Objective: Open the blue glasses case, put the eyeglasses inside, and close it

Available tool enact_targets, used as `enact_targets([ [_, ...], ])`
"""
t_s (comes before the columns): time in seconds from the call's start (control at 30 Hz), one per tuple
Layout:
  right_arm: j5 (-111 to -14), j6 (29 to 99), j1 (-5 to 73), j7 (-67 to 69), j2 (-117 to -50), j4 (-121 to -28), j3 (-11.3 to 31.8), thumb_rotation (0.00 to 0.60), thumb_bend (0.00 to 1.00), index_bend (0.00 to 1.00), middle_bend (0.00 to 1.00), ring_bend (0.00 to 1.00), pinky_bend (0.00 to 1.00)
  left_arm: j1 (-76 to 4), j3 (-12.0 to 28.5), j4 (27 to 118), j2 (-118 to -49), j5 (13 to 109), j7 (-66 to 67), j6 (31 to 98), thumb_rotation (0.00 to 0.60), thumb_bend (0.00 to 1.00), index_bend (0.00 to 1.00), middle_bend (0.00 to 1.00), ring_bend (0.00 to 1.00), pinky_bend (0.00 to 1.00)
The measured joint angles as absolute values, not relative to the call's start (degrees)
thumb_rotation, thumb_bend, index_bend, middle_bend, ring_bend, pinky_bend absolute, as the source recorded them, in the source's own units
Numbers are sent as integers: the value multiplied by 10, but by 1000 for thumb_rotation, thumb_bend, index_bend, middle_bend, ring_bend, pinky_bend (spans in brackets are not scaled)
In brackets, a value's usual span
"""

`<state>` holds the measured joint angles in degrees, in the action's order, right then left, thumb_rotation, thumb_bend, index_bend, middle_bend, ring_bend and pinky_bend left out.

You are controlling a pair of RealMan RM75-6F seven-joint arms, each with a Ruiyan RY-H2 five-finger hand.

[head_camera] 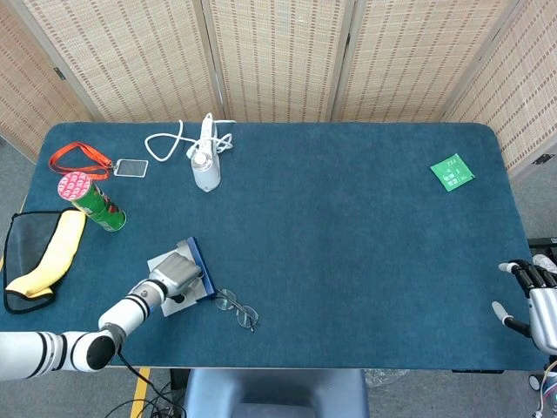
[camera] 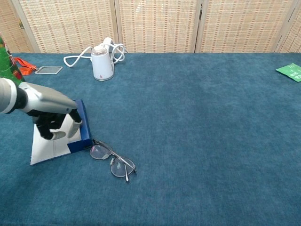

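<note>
Blue glasses case (camera: 83, 126) lying open, folded eyeglasses (camera: 113, 160) just beside it

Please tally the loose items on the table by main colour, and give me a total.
Blue: 1, case
White: 1, appliance
Green: 2, can, packet
Orange: 1, lanyard
Yellow and black: 1, pouch
Clear: 1, eyeglasses
Total: 7
</note>
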<state>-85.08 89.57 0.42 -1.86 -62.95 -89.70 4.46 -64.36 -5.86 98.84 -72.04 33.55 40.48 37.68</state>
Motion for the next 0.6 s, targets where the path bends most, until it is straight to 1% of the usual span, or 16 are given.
enact_targets([
  [0.27,-848,896,2,-14,-630,-894,46,600,214,273,267,313,302,-684,-44,930,-765,304,384,368,600,577,216,993,917,968],
  [0.37,-847,898,1,-13,-628,-894,47,600,213,273,267,314,302,-690,-42,922,-767,300,375,376,600,578,215,992,917,967],
  [0.6,-850,898,1,-12,-629,-893,46,600,214,273,267,317,302,-663,-38,943,-743,362,339,418,600,576,214,975,900,967],
])
